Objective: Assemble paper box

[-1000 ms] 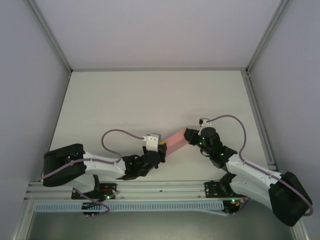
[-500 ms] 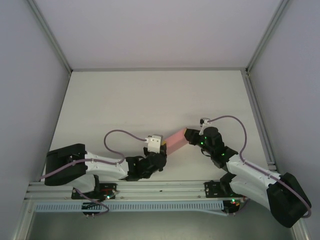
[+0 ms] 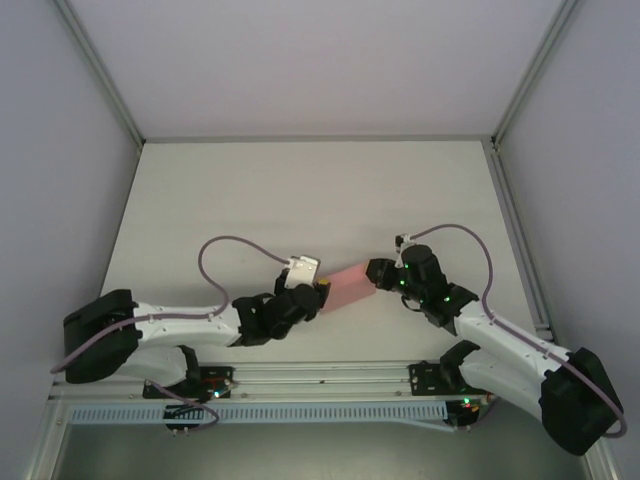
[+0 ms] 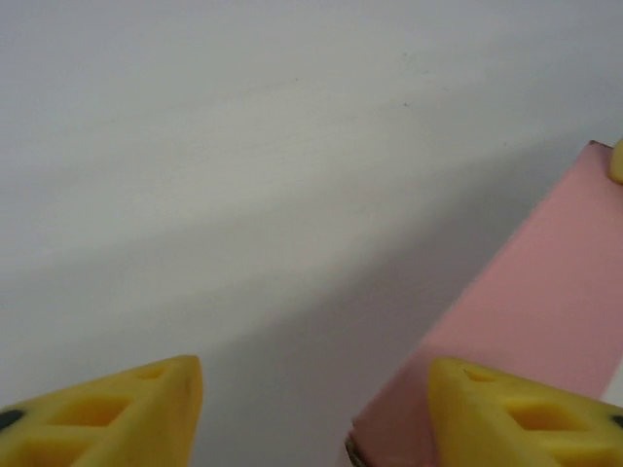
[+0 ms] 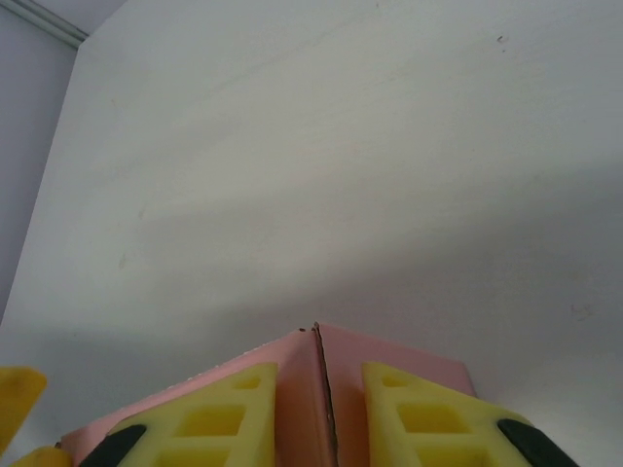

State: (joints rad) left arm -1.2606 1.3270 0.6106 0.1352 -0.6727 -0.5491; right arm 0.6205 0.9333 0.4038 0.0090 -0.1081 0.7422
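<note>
The paper box [image 3: 350,282] is a small salmon-pink closed shape held just above the white table [image 3: 300,190], between the two arms. My right gripper [image 3: 376,272] is shut on its right end. In the right wrist view the yellow fingers [image 5: 243,409] press either side of the box's [image 5: 428,360] seamed end, at my right gripper [image 5: 321,372]. My left gripper [image 3: 317,290] stands open at the box's left end. In the left wrist view its fingers are spread wide around my left gripper [image 4: 313,370], with bare table in the gap. The box [image 4: 545,292] lies against the right finger.
Grey walls and metal rails [image 3: 110,90] fence the table on three sides. The arm bases sit on the aluminium frame [image 3: 320,375] at the near edge. Cables [image 3: 230,250] loop over both wrists. The far half of the table is bare white surface.
My left gripper has opened and let go of the box's left end, and its arm has drawn back to the left. The right gripper still holds the box, now lying flatter.
</note>
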